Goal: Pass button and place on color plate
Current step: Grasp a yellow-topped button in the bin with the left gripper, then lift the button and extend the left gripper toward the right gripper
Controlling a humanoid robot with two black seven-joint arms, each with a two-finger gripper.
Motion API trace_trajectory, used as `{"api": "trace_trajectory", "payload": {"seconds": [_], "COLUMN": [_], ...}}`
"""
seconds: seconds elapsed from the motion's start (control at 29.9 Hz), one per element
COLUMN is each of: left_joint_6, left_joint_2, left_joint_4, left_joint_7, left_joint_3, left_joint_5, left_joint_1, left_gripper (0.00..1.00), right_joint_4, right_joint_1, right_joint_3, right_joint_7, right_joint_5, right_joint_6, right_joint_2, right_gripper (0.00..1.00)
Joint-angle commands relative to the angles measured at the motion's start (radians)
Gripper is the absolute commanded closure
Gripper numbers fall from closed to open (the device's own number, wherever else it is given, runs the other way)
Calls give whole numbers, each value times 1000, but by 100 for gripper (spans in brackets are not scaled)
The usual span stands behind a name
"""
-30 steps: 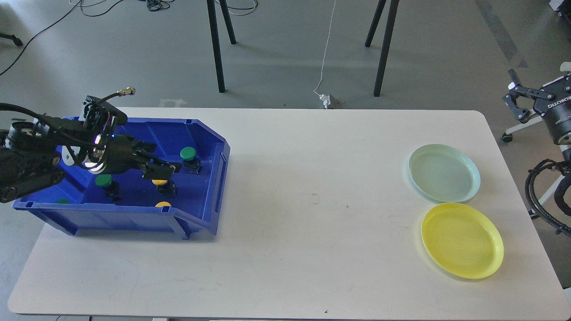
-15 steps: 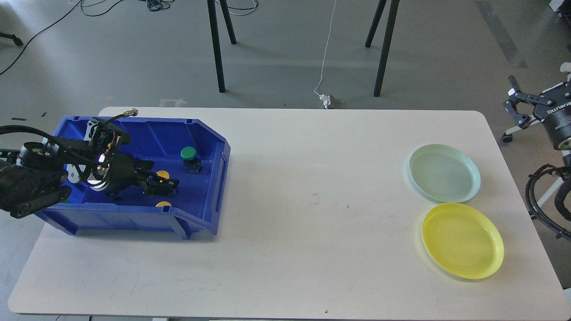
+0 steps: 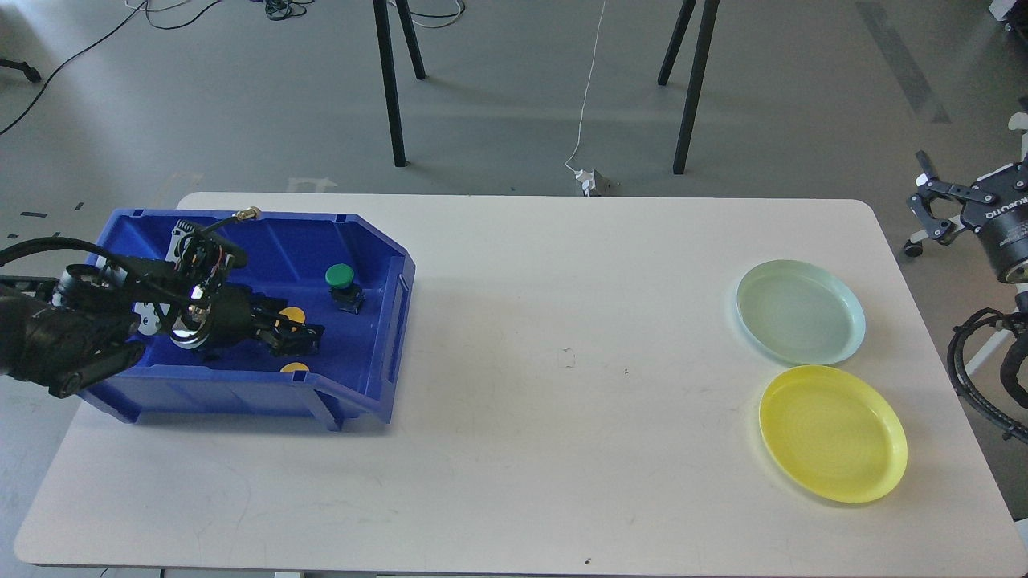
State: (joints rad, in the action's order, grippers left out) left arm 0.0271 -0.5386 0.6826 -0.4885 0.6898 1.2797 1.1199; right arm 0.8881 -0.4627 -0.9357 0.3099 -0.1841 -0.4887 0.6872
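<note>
While my left pincer (image 3: 295, 339) sits low inside the blue bin (image 3: 365, 377), its dark fingers bracket the black base of a yellow button (image 3: 291, 315), though I cannot tell whether they have closed on it or stand apart. To do this pick well, I judge I should grip the base squarely and lift straight up before travelling, since the bin's front wall and the second yellow button (image 3: 294, 368) lie just beside it. Farther back stands a green button (image 3: 340, 277), clear of my path. Across the desk (image 3: 562, 449), wide bare room leads to the yellow plate (image 3: 833, 433) and pale green plate (image 3: 800, 311). My right pincer (image 3: 936, 210) waits beyond the desk's edge, fingers apart.
</note>
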Motion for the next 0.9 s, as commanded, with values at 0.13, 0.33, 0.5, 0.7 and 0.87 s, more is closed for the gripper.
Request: {"api": "trace_trajectory", "payload": {"seconds": [0.13, 0.33, 0.5, 0.7, 0.87], "left_joint_6": [-3, -9, -10, 1, 19], "left_joint_2": [-3, -14, -107, -429, -580], "left_joint_4": [0, 5, 70, 499, 802], "left_joint_7": [0, 0, 0, 0, 0], "left_joint_3": [8, -1, -44, -278, -476], "left_joint_5": [10, 12, 9, 10, -22], "left_joint_1": [1, 9, 41, 109, 93], "left_gripper": [89, 98, 98, 98, 98], "right_joint_4": [0, 0, 0, -1, 17], "right_joint_1": [7, 13, 15, 22, 70], "right_joint_3": [0, 0, 0, -46, -71], "right_joint_7": [0, 0, 0, 0, 8], "right_joint_5": [0, 0, 0, -6, -8], "right_joint_6": [0, 0, 0, 0, 0], "right_joint_2": [-2, 0, 0, 3, -3], "right_gripper": [1, 1, 1, 1, 1]}}
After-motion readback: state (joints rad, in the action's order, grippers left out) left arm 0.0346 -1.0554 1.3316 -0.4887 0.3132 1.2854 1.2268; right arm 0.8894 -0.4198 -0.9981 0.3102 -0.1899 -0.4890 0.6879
